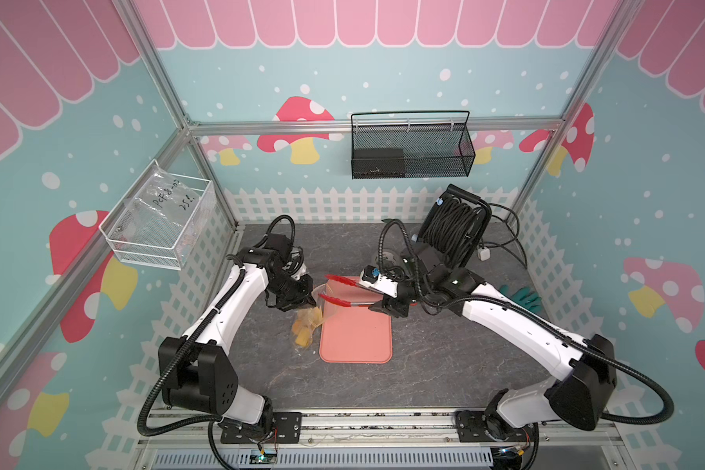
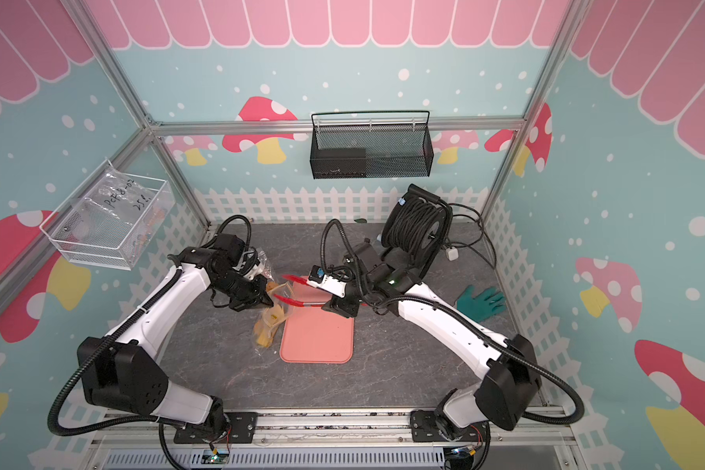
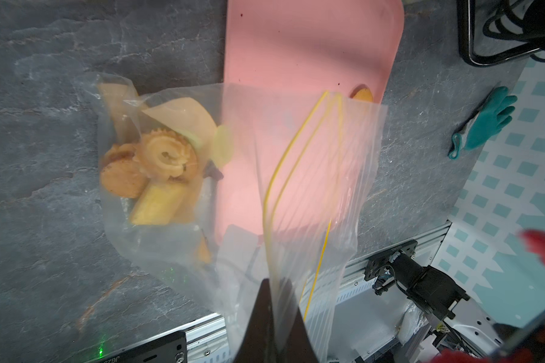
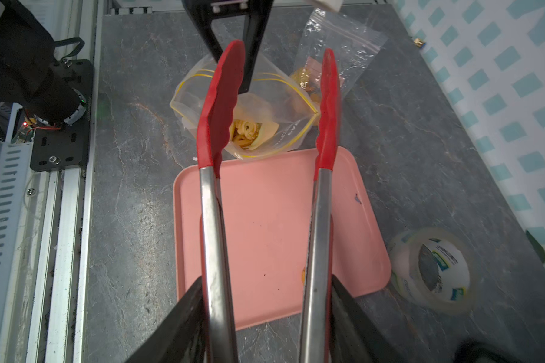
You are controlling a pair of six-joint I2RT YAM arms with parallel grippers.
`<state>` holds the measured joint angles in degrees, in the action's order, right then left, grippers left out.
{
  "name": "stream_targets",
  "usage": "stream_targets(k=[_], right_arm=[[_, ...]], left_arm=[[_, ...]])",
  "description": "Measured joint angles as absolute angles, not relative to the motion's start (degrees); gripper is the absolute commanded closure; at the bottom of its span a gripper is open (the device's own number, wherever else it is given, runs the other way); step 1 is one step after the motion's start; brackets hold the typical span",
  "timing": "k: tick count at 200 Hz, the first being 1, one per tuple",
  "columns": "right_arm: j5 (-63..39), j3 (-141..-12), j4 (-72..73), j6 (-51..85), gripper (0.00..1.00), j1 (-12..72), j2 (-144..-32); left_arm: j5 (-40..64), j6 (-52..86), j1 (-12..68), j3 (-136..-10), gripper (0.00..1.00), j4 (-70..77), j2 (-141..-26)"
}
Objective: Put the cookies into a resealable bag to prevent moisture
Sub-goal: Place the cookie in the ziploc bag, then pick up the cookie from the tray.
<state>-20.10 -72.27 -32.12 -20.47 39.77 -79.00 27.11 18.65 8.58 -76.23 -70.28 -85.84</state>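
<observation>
Left claw [image 3: 276,292]: clenching the rim of the bag [image 3: 328,176] at its yellow zip strip and holding the mouth up and open.
Right claw [image 1: 385,306]: gripping the steel handles of the tongs [image 4: 214,220], one finger pressing on each side.
Tongs: red tips standing apart and hovering over the bag's mouth, in the right wrist view.
Bag: lower part is lying on the table [image 1: 444,366] just beside the tray's left edge. The mouth is rising over the tray's far left corner.
Cookies [image 3: 164,157]: sitting in a heap at the bottom of the bag. A swirled round one is lying on top, with a flat round one and a yellow block touching it.
Loose cookie [image 3: 363,94]: resting on the tray near one edge, partly hiding behind the bag's rim.
Tray [image 4: 265,220]: pink, lying flat mid-table under the tongs.
Tape roll [image 4: 431,270]: lying on the table just beside the tray.
Glove [image 1: 521,298]: green, lying by the right fence, well apart from the tray.
</observation>
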Motion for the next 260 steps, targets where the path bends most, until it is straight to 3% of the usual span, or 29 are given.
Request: stream_targets(k=[36, 113, 147, 203, 260], right_arm=[[-13.54, -66.35, -35.14, -20.75, 0.43, 34.92, -74.43], [-0.75, -62.41, -39.09, -24.21, 0.42, 35.03, -86.48], [-0.58, -62.89, -38.92, -24.69, 0.43, 35.00, -89.03], [-0.93, -63.66, -40.40, -25.04, 0.58, 35.00, -89.62], [-4.75, -68.40, -41.98, -23.38, 0.63, 34.98, -87.74]], left_arm=[[27.11, 18.65, 8.58, -76.23, 1.00, -70.28, -85.84], [27.18, 18.70, 8.58, -76.23, 1.00, -70.28, -85.84], [27.20, 18.70, 8.58, -76.23, 1.00, -70.28, -85.84], [27.20, 18.68, 8.58, -75.85, 1.00, -70.26, -85.82], [27.20, 18.65, 8.58, -75.83, 1.00, -70.26, -85.82]])
